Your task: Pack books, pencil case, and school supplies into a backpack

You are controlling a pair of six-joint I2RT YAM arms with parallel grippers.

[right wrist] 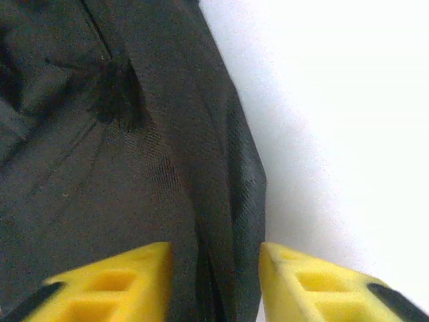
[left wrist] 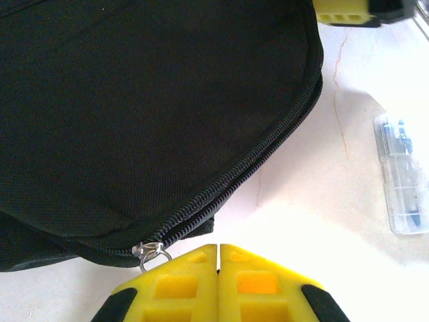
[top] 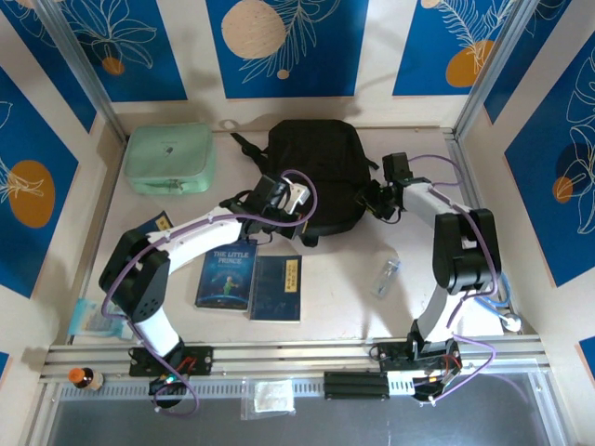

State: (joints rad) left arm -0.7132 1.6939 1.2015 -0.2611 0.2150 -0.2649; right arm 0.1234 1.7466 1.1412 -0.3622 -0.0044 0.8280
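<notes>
Blue leaf-print panels wall a pale table on three sides. From the top camera, the backpack [top: 316,177] lies flat at the far centre, a strap end trailing off its far-left corner. It looks nearly square from here, so I cannot tell its long axis. A mint green case [top: 170,158] sits to the far left. The books [top: 249,282] lie flat side by side, near centre, spines running near to far, close to the bag. The clear plastic piece [top: 387,275] lies to their right, its long axis tipped slightly off that line. The left gripper [top: 296,200] reaches the bag's near edge and the right gripper [top: 379,200] its right edge. That likely sets one to work the zip and the other to steady the cloth.

At the left wrist, the left gripper [left wrist: 218,258] is clenched, its fingers pressed together. The zip ring [left wrist: 153,253] lies just beside one finger, and I cannot tell whether the tab is caught. The zipper [left wrist: 268,147] runs open along the backpack [left wrist: 134,100]. The clear plastic piece [left wrist: 402,174] lies to the right.

At the right wrist, the right gripper [right wrist: 214,251] is released, its jaws parted astride a fold of the backpack [right wrist: 100,168] at the edge.
</notes>
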